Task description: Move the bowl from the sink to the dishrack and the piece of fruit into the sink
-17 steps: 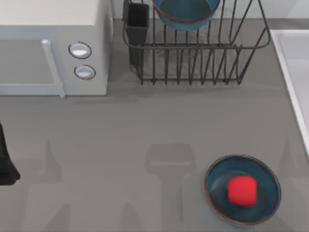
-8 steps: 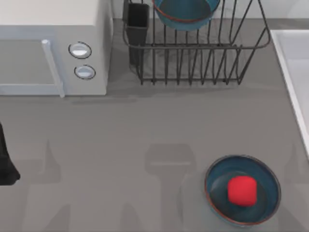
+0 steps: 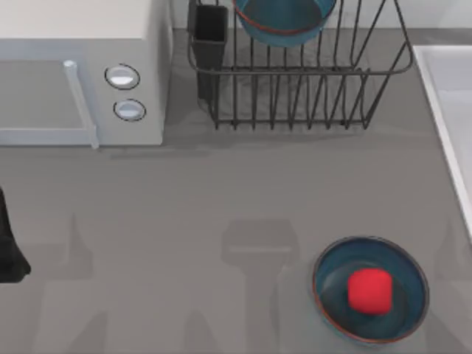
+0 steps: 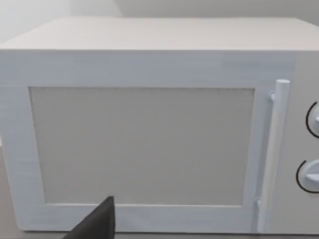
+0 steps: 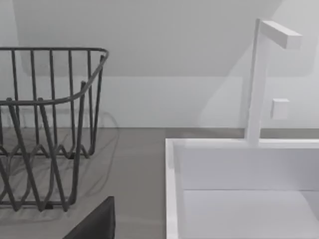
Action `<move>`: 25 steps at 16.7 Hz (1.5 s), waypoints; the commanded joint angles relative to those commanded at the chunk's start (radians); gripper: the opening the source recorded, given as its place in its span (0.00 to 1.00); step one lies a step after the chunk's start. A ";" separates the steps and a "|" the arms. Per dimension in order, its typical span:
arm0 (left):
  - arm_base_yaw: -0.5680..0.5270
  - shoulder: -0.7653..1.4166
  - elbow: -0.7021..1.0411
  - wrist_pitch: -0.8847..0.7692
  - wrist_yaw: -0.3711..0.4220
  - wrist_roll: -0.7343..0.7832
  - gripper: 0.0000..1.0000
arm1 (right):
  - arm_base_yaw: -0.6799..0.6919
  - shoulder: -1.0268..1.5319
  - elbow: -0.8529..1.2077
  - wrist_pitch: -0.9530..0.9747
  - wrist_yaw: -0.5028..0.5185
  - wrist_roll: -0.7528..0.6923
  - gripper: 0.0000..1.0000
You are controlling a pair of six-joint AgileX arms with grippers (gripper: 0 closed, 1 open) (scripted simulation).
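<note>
The teal-blue bowl (image 3: 283,21) with a reddish rim sits in the dark wire dishrack (image 3: 302,88) at the top of the top view; the rack (image 5: 45,124) is also seen from the right wrist. The red piece of fruit (image 3: 369,290) rests on a shallow blue dish (image 3: 402,265) at the lower right. The pale sink (image 3: 450,110) lies along the right edge, and its basin (image 5: 239,169) and white tap (image 5: 259,79) face the right wrist camera. My left arm (image 3: 7,247) is parked at the left edge; a dark part of the left gripper (image 4: 94,225) hangs before the microwave. A dark part of my right gripper (image 5: 94,224) sits between rack and sink.
A white microwave (image 3: 74,66) with two round knobs fills the top left, and its door and handle (image 4: 274,149) are close in the left wrist view. A black square utensil cup (image 3: 210,37) stands at the rack's left corner. Bare grey counter spans the middle.
</note>
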 joint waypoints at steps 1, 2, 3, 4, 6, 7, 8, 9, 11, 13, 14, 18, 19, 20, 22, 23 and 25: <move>0.000 0.000 0.000 0.000 0.000 0.000 1.00 | 0.000 0.000 0.000 0.000 0.000 0.000 1.00; 0.000 0.000 0.000 0.000 0.000 0.000 1.00 | 0.000 0.000 0.000 0.000 0.000 0.000 1.00; 0.000 0.000 0.000 0.000 0.000 0.000 1.00 | 0.000 0.000 0.000 0.000 0.000 0.000 1.00; 0.000 0.000 0.000 0.000 0.000 0.000 1.00 | 0.000 0.000 0.000 0.000 0.000 0.000 1.00; 0.000 0.000 0.000 0.000 0.000 0.000 1.00 | 0.000 0.000 0.000 0.000 0.000 0.000 1.00; 0.000 0.000 0.000 0.000 0.000 0.000 1.00 | 0.000 0.000 0.000 0.000 0.000 0.000 1.00; 0.000 0.000 0.000 0.000 0.000 0.000 1.00 | 0.000 0.000 0.000 0.000 0.000 0.000 1.00; 0.000 0.000 0.000 0.000 0.000 0.000 1.00 | 0.000 0.000 0.000 0.000 0.000 0.000 1.00; 0.000 0.000 0.000 0.000 0.000 0.000 1.00 | 0.000 0.000 0.000 0.000 0.000 0.000 1.00; 0.000 0.000 0.000 0.000 0.000 0.000 1.00 | 0.000 0.000 0.000 0.000 0.000 0.000 1.00; 0.000 0.000 0.000 0.000 0.000 0.000 1.00 | 0.000 0.000 0.000 0.000 0.000 0.000 1.00; 0.000 0.000 0.000 0.000 0.000 0.000 1.00 | 0.030 0.066 0.063 -0.060 0.004 0.035 1.00; 0.000 0.000 0.000 0.000 0.000 0.000 1.00 | 0.050 0.109 0.101 -0.096 0.005 0.056 1.00; 0.000 0.000 0.000 0.000 0.000 0.000 1.00 | 0.074 0.162 0.147 -0.138 0.006 0.081 1.00; 0.000 0.000 0.000 0.000 0.000 0.000 1.00 | 0.131 0.300 0.256 -0.239 0.006 0.140 1.00; 0.000 0.000 0.000 0.000 0.000 0.000 1.00 | 0.165 0.385 0.317 -0.295 0.005 0.172 1.00; 0.000 0.000 0.000 0.000 0.000 0.000 1.00 | 0.236 0.577 0.448 -0.415 0.004 0.242 1.00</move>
